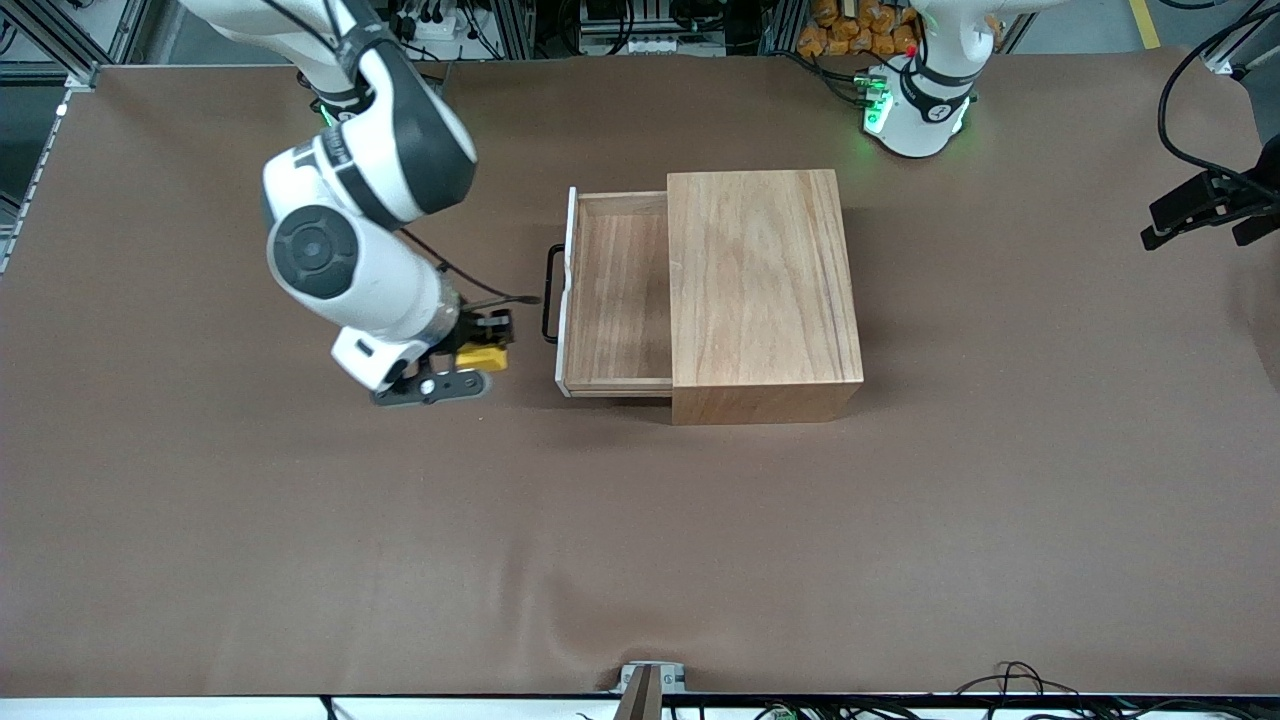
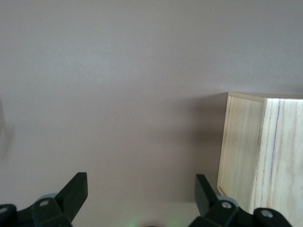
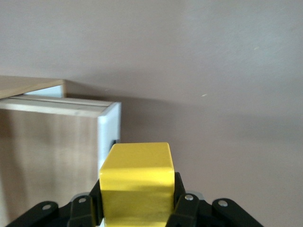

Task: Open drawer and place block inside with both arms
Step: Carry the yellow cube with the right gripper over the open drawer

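The drawer (image 1: 620,290) is already standing pulled out of the wooden box (image 1: 765,290), its handle (image 1: 549,292) pointing toward the right arm's end of the tabletop (image 1: 640,540), so the opening step looks done and the placing step is now in hand. The right gripper (image 1: 487,352) is holding the block (image 1: 483,357) between its jaws, closed tight on the yellow cube, and it is hanging over the tabletop just beside the drawer's front panel, on the handle side, w/ the block not yet over the tray. The left gripper (image 2: 139,198) is waiting w/ jaws wide and empty, high up and well away from the box. Next move, imo: the right arm is needing to carry the block over the front panel, above the bare tray floor, then lower and release.
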Robot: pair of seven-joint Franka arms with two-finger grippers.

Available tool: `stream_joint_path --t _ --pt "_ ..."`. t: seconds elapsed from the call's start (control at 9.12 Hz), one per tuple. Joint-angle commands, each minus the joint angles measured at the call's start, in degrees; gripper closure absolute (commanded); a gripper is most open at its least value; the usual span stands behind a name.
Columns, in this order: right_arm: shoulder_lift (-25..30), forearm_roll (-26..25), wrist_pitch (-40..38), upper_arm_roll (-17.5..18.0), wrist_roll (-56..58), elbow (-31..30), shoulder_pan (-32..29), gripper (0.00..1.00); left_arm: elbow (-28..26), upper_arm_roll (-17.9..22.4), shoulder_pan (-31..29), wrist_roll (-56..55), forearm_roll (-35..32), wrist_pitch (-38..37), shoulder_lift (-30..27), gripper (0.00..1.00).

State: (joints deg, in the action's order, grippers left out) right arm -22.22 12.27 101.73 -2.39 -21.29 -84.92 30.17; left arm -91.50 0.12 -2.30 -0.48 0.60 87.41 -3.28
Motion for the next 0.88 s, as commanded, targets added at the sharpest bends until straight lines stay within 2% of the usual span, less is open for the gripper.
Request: stream_joint_path --t 0.0,0.11,0.77 --pt "-0.01 2.5 2.23 -0.69 -6.1 -0.51 4.17 1.0 0.79 -0.21 -0.42 0.39 0.37 -1.1 0.03 0.0" --pt "-0.62 2.41 3.98 -0.69 -9.09 -0.6 6.37 1.0 0.71 -0.21 -0.16 0.3 0.37 -1.1 0.12 0.0" --pt "-4.32 2.15 15.33 -0.69 -9.56 -8.59 14.56 1.0 1.67 -0.38 -0.25 0.3 0.28 -2.07 0.38 0.0"
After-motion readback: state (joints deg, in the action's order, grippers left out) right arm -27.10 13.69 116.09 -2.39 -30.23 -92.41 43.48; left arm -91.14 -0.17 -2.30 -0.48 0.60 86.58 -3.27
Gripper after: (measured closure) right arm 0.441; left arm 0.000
